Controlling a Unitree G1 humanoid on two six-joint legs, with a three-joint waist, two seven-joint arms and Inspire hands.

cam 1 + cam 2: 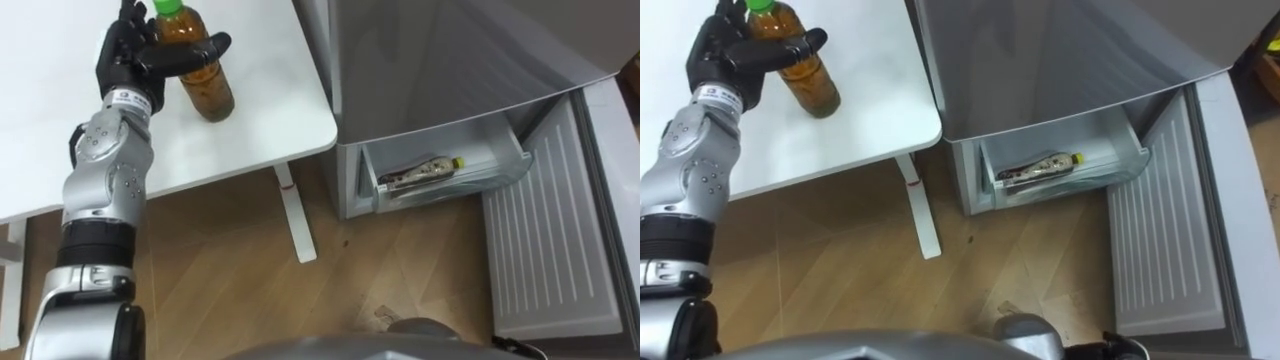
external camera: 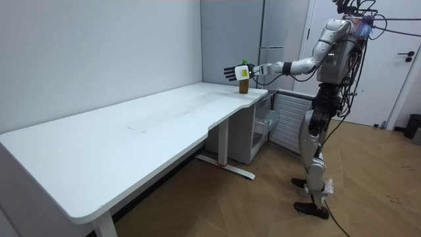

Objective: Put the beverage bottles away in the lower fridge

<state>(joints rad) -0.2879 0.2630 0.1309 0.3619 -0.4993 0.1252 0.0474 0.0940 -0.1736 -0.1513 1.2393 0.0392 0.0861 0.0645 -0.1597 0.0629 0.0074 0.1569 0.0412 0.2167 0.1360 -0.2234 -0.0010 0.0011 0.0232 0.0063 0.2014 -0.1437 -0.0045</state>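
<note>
The lower fridge drawer (image 1: 505, 165) stands pulled out below the grey fridge (image 1: 450, 60), and one bottle with a yellow cap (image 1: 425, 172) lies on its side in it, cap towards the open door; the rest of the drawer's floor that shows is bare. The lower door (image 1: 550, 235) is swung wide open to the robot's right of the drawer, its ribbed white inner face turned up to the camera. The drink (image 1: 205, 85), a bottle of brown tea with a green cap, stands upright on the white table (image 1: 260, 115), near the corner closest to the fridge. The left hand (image 1: 125, 60) is at the bottle, fingers fairly straight and spread rather than closed: the thumb lies across the side of the bottle facing the camera and the fingers reach past its far side, so the bottle sits in the fork between them. Whether they press on it cannot be told, and the bottle's base is on the tabletop. Between bottle and drawer lie the table's rounded corner, a narrow gap and the fridge's side wall; the table's white leg (image 1: 297, 215) stands on the wooden floor (image 1: 220, 270) beside the fridge. In the room view the robot stands upright on the floor before the fridge, its left arm stretched out level over the table's end.
</note>
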